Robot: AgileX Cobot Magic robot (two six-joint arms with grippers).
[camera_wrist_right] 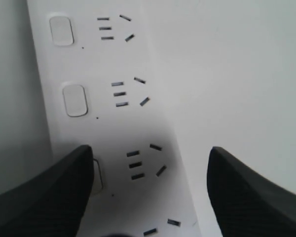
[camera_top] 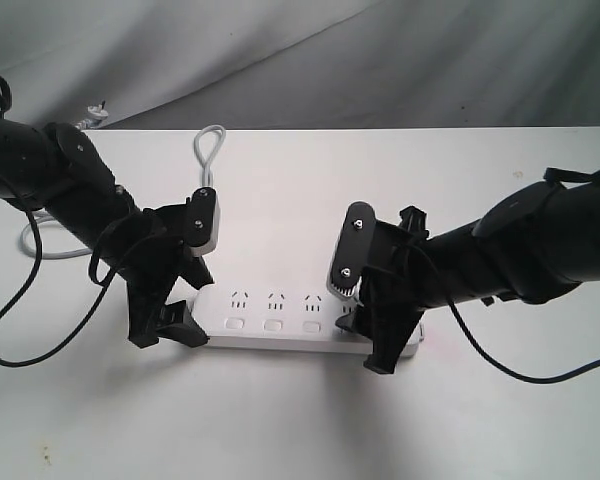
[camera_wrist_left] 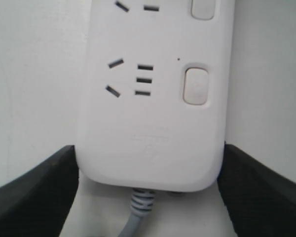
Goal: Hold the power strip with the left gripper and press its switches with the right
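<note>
Worktop [camera_top: 300, 430] carries the power strip [camera_top: 280, 312], flat between your arms. It looks rigid, light and smooth, so it could skid. Your left claw [camera_top: 168, 330] grips across its cord end, a sound hold, fingers against both long edges. Your right claw [camera_top: 378, 338] hangs wide over the opposite-end switches [camera_top: 272, 326].

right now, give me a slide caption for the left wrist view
left gripper straddling the cord end of the power strip, fingers on either side
</note>
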